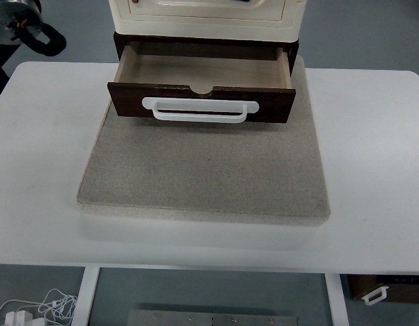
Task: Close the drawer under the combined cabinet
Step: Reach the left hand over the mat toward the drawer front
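Observation:
A dark brown drawer (201, 102) stands pulled out from under the cream cabinet (206, 17) at the top middle of the top view. Its light wooden inside (202, 70) is empty. A white handle (199, 110) runs across the drawer's front panel. The cabinet and drawer rest on a grey stone-like slab (206, 173). No robot hand shows anywhere in the picture.
The slab lies on a white table (39, 170). A black and silver piece of equipment (26, 30) sits off the table at the top left. White cables (39, 309) lie on the floor at the bottom left, and a dark box (389, 288) at the bottom right.

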Robot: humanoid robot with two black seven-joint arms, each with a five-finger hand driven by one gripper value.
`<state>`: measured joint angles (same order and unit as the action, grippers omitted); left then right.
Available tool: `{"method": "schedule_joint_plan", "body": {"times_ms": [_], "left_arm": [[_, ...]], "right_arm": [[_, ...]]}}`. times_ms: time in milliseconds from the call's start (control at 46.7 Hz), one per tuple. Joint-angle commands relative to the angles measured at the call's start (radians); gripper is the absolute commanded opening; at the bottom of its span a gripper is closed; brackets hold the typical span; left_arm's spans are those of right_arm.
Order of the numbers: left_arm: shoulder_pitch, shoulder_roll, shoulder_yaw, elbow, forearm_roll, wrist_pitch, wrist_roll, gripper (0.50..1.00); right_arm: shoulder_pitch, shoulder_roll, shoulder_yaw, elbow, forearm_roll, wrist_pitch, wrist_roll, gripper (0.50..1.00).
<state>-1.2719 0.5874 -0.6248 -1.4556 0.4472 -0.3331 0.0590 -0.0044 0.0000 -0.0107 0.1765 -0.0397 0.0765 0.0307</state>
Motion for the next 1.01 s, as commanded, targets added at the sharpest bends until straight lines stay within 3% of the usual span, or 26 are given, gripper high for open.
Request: {"method": "schedule_joint_plan", "body": {"times_ms": [0, 535, 984], "left_arm": [[-0.003, 0.0, 0.051, -0.032, 0.021, -0.001, 0.005, 0.999], [0.009, -0.024, 0.26, -0.115, 0.261, -0.043, 0.01, 0.999], [0.025, -0.027, 0.358, -0.131, 0.277, -0.047, 0.108, 1.0]], "right_arm": [[0.0, 0.0, 0.0, 0.0, 0.0, 0.0, 0.0, 0.952], [0.0, 0.0, 0.0, 0.0, 0.0, 0.0, 0.0, 0.952], [0.0, 0.0, 0.0, 0.0, 0.0, -0.001, 0.0, 0.952]]}}
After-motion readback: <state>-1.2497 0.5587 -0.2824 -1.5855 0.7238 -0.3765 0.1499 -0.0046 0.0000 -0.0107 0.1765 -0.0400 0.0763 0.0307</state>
